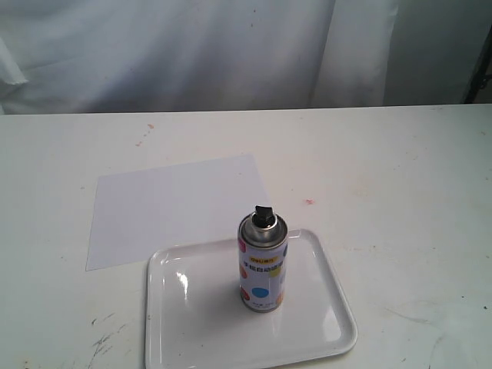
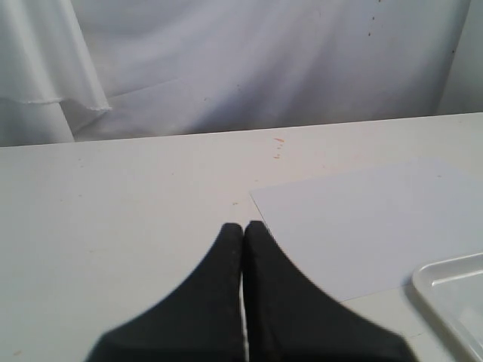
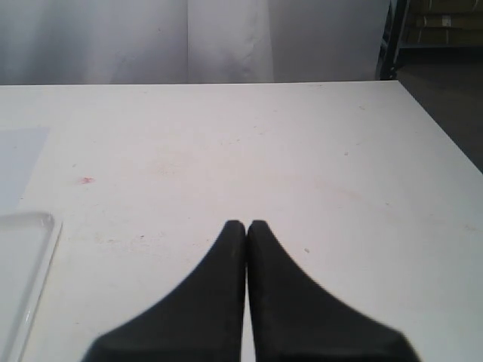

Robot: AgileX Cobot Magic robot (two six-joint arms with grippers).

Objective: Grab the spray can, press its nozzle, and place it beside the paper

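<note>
Spray can [image 1: 262, 265] upright in tray [image 1: 192, 323]; paper [image 1: 173, 211] lies far-left of it. Left hand [image 2: 243, 226], right hand [image 3: 247, 224]: fingers together, holding nothing.

A white table [image 1: 400, 200] fills the scene; a glossy white tray [image 1: 200, 307] with a raised rim lies flat on it at the near edge, about the middle, with light glinting off its left part; a small red stain [image 1: 309, 202] marks the tabletop just beyond the tray's far right corner; fainter red specks [image 1: 146, 132] sit far left; dark scuffs [image 1: 104, 338] streak the near left; a creased white cloth [image 1: 192, 54] hangs behind the table; a dark frame [image 1: 480, 69] stands far right.
</note>
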